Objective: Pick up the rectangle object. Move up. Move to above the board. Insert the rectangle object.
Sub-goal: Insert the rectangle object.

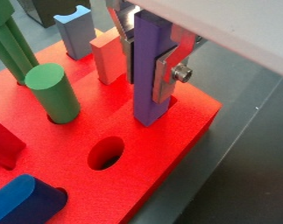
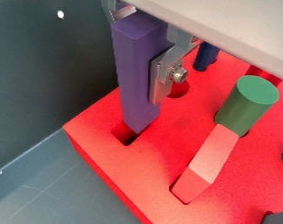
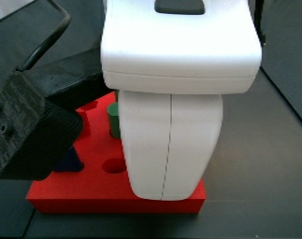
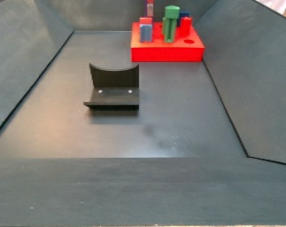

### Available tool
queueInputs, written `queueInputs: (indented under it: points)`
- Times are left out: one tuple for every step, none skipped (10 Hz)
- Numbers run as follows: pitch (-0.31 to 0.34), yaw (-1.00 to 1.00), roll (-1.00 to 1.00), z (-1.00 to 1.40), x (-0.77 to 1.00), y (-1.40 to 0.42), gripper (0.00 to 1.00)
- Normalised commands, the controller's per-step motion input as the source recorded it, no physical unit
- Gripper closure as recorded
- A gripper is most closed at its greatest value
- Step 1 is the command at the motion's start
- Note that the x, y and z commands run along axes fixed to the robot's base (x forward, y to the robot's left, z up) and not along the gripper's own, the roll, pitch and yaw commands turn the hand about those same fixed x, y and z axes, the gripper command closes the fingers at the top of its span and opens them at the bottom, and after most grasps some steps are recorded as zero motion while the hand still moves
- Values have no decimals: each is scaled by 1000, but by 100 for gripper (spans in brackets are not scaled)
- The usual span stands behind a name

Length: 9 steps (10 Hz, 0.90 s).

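My gripper (image 1: 150,74) is shut on the rectangle object (image 1: 150,98), a tall slim purple block that stands upright. Its lower end is just above a rectangular hole near a corner of the bright-red board (image 1: 167,162). Both wrist views show this: the gripper (image 2: 141,70) clamps the upper half of the purple block (image 2: 134,101), and the silver finger plate (image 2: 165,74) presses one of its sides over the board (image 2: 126,179). In a side view the white arm body (image 3: 179,103) hides the gripper and block above the board (image 3: 65,198). The board (image 4: 169,53) stands at the bin's far end.
On the board stand green pegs (image 1: 53,92) (image 2: 246,101), a salmon block (image 1: 107,57) (image 2: 208,162), a grey-blue block (image 1: 74,31) and a dark-blue block (image 1: 26,199). A round hole (image 1: 105,153) is open. The dark grey U-shaped holder (image 4: 113,87) sits mid-floor.
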Motion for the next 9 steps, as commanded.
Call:
queueInputs:
  points:
    - [0, 63, 33, -89, 0, 0, 100]
    - [3, 69, 26, -43, 14, 0, 100]
    - [16, 69, 23, -14, 69, 0, 100]
    - [11, 60, 16, 0, 146, -31, 100]
    - [0, -94, 0, 0, 483, -129, 100]
    - [10, -94, 0, 0, 383, -51, 100]
    - [16, 0, 13, 0, 37, 0, 100]
    - [11, 0, 27, -34, 0, 0, 100]
    - [4, 0, 43, -80, -126, 0, 100]
